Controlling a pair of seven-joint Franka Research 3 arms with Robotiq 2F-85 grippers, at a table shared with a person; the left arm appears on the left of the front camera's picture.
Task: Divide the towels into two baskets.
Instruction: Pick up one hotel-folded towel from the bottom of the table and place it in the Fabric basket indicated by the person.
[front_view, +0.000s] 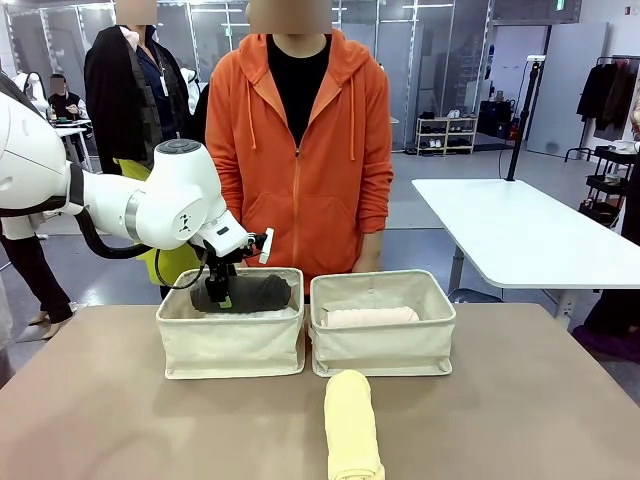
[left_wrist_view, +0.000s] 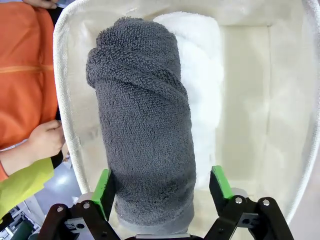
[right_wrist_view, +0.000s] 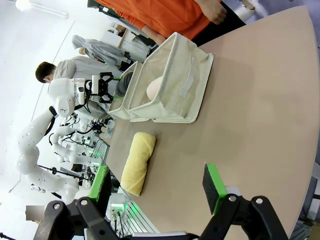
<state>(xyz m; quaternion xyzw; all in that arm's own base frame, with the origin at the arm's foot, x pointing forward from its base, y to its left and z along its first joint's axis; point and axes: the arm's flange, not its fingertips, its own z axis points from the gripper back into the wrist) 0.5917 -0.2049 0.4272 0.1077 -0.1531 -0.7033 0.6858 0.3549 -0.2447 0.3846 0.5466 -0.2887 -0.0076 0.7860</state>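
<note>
Looking down the left pincer (left_wrist_view: 162, 180), we found its jaws spread and astride one end of the grey towel (left_wrist_view: 142, 125), one green pad right at the terry and the other clear of it; nothing was pinched. That towel lay in the left basket (front_view: 230, 345), beside and partly over the white towel (left_wrist_view: 200, 75). The pink towel (front_view: 368, 317) lay in the right basket (front_view: 385, 350), and the yellow towel (front_view: 352, 425) lay on the bare worktop (front_view: 520, 400), just in front of that basket. The right pincer (right_wrist_view: 156, 182) hung spread and empty above the worktop, apart from the yellow towel.

We judged the rolls light, soft and springy. They would squash under the pads rather than slip, yet a grip near one end could let a roll sag or unwind. Taking the yellow one across its middle, pads on its long sides, seemed safest to us. The baskets' cloth walls would give if knocked.

The left wrist view gave us the white towel and how the pads stood to the grey one, which the basket wall and the pincer hid from the front. The front view gave us both baskets side by side and the person (front_view: 300, 150) standing behind them. The right wrist view gave us the yellow towel's length from the side, with free worktop around it.
</note>
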